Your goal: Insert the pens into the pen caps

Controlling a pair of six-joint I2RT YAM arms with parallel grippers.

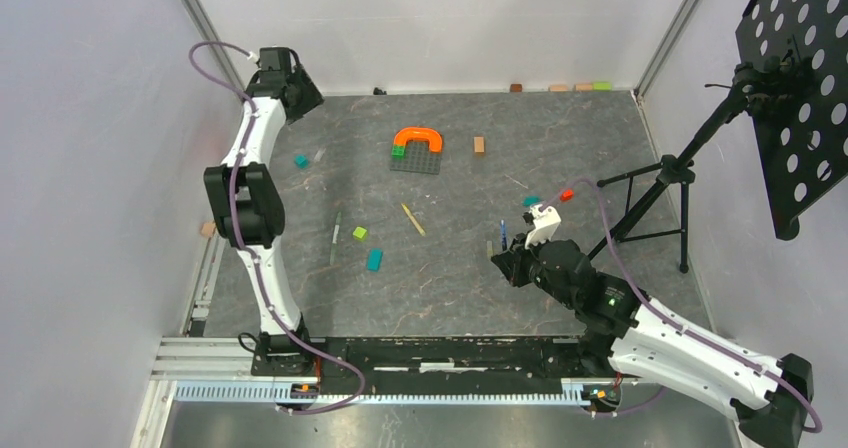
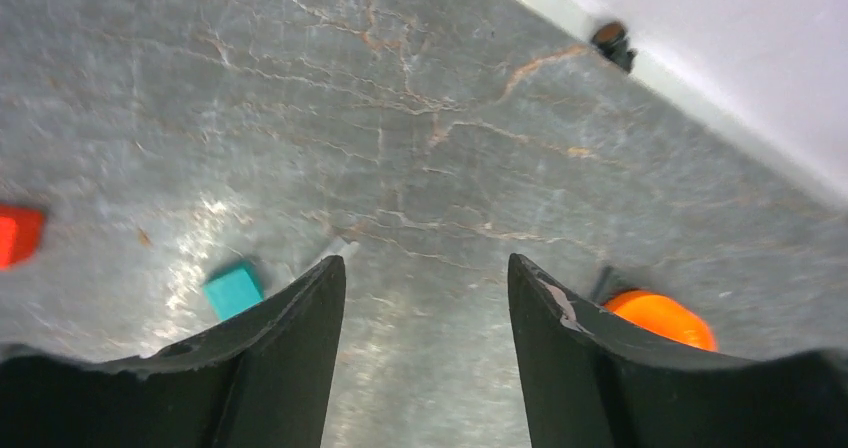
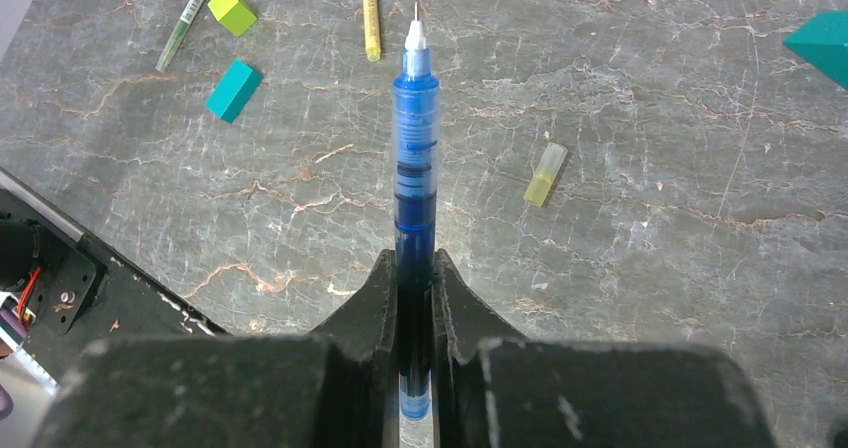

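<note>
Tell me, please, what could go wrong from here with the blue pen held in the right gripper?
1. The right gripper pinches the blue pen near its rear, most of it sticking out; pressing the tip into a cap may tilt or slide it.
2. The yellow cap lies flat and loose on the table, so it may skid away.
3. The left gripper hangs open far off, steadying nothing.

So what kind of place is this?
Likely a robot test booth: left arm and right arm bolted at the near edge of a table, plain white walls around it, a tripod beside.
</note>
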